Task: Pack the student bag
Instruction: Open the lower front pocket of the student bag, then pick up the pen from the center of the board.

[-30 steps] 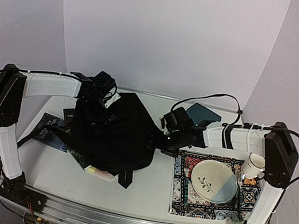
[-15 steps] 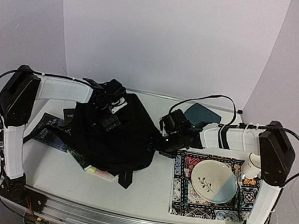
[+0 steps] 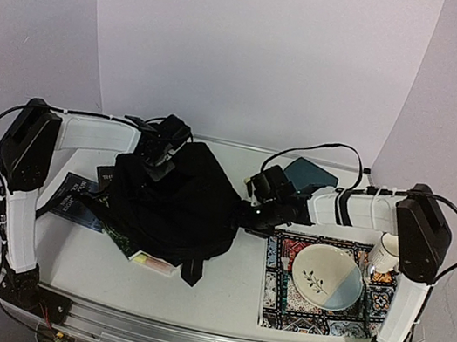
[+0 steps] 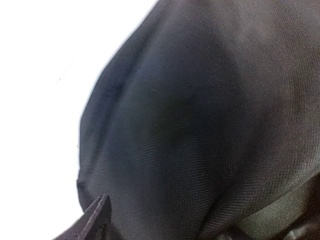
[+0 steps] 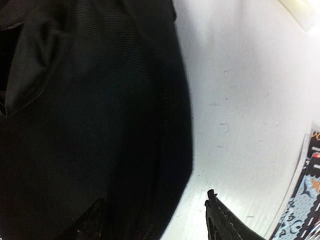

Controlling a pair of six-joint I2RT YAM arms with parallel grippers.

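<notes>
The white table (image 3: 235, 283) carries the student bag (image 3: 178, 206) left of centre, books (image 3: 73, 197) near the left edge and a patterned mat (image 3: 275, 308) at the right.

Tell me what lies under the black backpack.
Sticking out from beneath the student bag are dark books at its left side and a pale-edged book at its near edge. How many there are, and how far they run underneath, the fabric hides.

The student bag (image 3: 171, 205) hides most of the books (image 3: 73, 197) beneath it.
</notes>
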